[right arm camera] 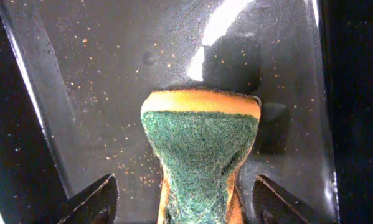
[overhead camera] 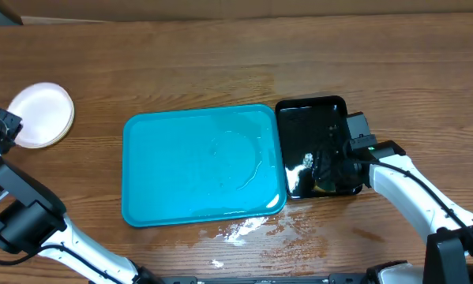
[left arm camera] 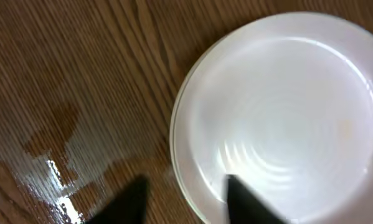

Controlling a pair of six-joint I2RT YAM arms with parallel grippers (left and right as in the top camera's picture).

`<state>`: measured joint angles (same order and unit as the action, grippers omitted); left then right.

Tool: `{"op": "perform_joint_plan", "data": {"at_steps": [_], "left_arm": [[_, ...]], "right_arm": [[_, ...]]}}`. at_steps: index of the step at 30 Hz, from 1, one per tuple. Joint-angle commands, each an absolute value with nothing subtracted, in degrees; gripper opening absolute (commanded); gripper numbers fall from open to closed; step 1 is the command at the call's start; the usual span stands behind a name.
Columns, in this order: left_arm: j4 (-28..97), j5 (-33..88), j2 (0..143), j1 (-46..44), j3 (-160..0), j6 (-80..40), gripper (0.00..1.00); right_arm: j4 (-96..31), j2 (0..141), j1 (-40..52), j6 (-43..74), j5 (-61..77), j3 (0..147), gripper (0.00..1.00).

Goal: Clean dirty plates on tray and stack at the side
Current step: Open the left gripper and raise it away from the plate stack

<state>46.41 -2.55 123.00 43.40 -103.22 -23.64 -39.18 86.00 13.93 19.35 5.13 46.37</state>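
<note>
The turquoise tray lies mid-table, wet, with no plate on it. A white plate sits on the table at the far left; I cannot tell how many plates lie under it. In the left wrist view the plate looks clean. My left gripper is open, its fingers straddling the plate's near rim, one over wood and one over the plate. My right gripper is open over the black tray. Its fingers stand apart on either side of a green-and-yellow sponge lying on that tray.
Water pools on the wood in front of the turquoise tray and beside the plate. The black tray is wet and speckled with crumbs. It touches the turquoise tray's right edge.
</note>
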Motion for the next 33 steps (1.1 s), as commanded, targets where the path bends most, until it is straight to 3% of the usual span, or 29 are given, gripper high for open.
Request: {"op": "perform_joint_plan", "data": {"at_steps": [1,3,5,7,10,12,15,26,33], "left_arm": [[48.6,1.6,122.5,43.5,-105.2,-22.1,0.73],[50.4,5.0,121.7,43.4,-106.4,-21.8,0.75],[51.0,17.6,119.2,43.2,-107.5,-20.5,0.75],[50.7,29.6,116.9,42.3,-107.5,-20.1,0.75],[51.9,48.3,114.0,37.9,-107.5,-19.4,0.77],[52.7,52.3,113.6,33.4,-107.5,-19.3,0.81],[54.5,51.5,113.7,27.9,-107.5,-19.3,1.0],[55.7,29.5,113.7,8.9,-107.5,-19.3,1.0],[55.7,20.1,113.7,4.2,-107.5,-19.3,1.0]], "right_arm": [[-39.0,84.9,14.2,16.3,5.2,47.0,0.76],[-39.4,84.2,14.1,15.1,5.1,49.2,0.79],[-41.1,82.5,14.1,14.9,5.1,53.9,0.86],[-42.2,81.4,14.1,14.9,5.1,58.0,1.0],[-41.8,81.1,14.1,14.9,5.1,61.6,1.0],[-41.7,81.1,14.1,14.9,5.1,61.5,1.0],[-41.7,81.1,14.1,14.9,5.1,61.5,1.0],[-41.7,81.1,14.1,14.9,5.1,61.5,1.0],[-41.6,81.1,14.1,14.9,5.1,61.5,1.0]]}}
